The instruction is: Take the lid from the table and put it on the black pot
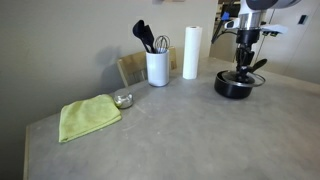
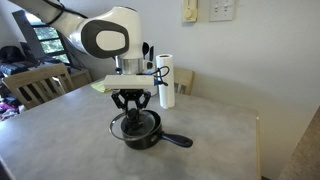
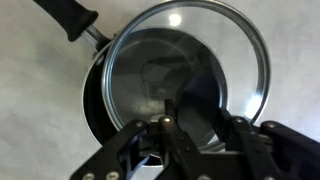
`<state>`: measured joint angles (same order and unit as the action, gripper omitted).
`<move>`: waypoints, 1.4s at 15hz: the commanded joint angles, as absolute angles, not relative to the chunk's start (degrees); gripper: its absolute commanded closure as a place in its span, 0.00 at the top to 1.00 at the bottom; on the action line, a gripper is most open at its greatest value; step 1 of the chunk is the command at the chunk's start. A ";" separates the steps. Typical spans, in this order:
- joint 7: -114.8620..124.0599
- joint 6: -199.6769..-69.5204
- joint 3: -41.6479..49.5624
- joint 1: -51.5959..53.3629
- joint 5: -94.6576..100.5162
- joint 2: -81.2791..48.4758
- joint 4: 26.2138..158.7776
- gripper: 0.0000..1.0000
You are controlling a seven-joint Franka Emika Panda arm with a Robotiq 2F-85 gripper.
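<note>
The black pot (image 1: 234, 86) stands on the grey table (image 1: 170, 140) with its long handle (image 2: 178, 140) lying out to the side. It also shows in an exterior view (image 2: 140, 132) and in the wrist view (image 3: 92, 105). The glass lid (image 3: 200, 50), with a metal rim, lies over the pot's mouth, shifted a little off centre. My gripper (image 3: 198, 125) is straight above the pot, its fingers on either side of the lid's dark knob. It shows in both exterior views (image 1: 243, 68) (image 2: 132, 115). Whether the lid rests on the rim I cannot tell.
A white utensil holder (image 1: 157, 68) and a paper towel roll (image 1: 191, 52) stand at the table's back. A green cloth (image 1: 88, 116) and a small glass bowl (image 1: 123, 100) lie far from the pot. Wooden chairs (image 2: 40, 88) stand beside the table.
</note>
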<state>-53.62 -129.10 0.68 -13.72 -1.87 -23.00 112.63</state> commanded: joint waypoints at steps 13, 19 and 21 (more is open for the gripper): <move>-58.18 -127.89 -0.45 -14.06 -3.44 -26.40 106.62 0.14; -58.05 -128.84 0.21 -14.43 -2.23 -28.37 105.14 0.14; -58.06 -129.04 0.42 -14.54 -2.16 -28.70 104.58 0.14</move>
<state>-56.32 -129.01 0.28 -13.80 -2.46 -27.26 106.61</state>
